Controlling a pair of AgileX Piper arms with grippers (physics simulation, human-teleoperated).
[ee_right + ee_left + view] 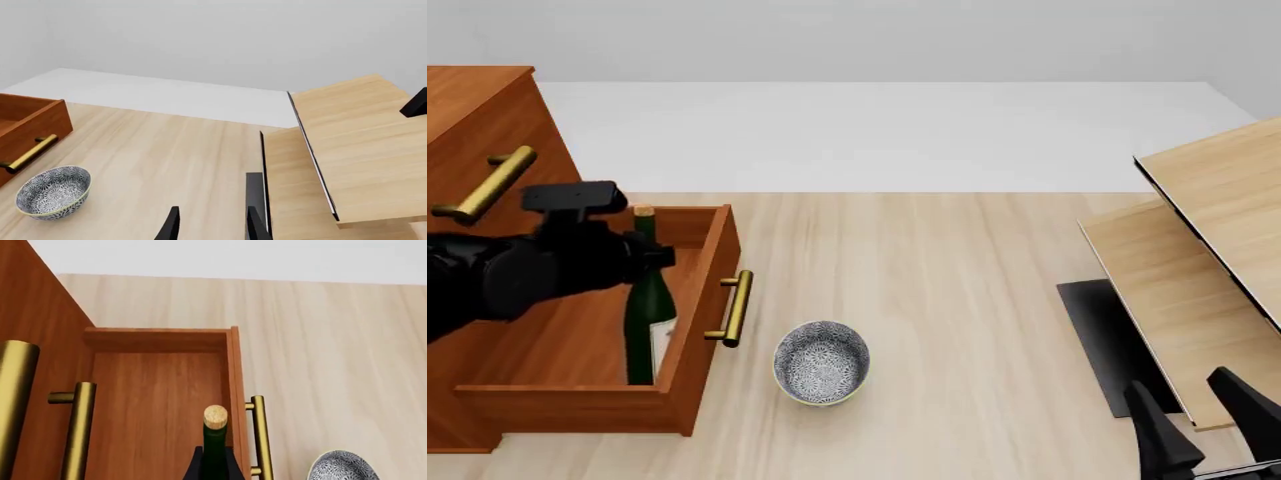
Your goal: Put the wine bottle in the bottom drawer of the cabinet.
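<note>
Your left end effector [627, 255] is pinching the wine bottle [649, 318] high on its neck, just under the tan cork, and the bottle stands upright inside the bottom drawer [701, 330], close behind the drawer's front panel. The drawer is pulled well out of the cabinet [481, 115]. You are at the placing step: whether the base is resting on the drawer floor cannot be told from here. The next move calls for a slow descent until the base settles, then parting the fingers and lifting straight up, clear of the cork. Your right end effector [210, 225] is spread and idle over the tabletop [961, 300], well apart from the patterned bowl [822, 362].
</note>
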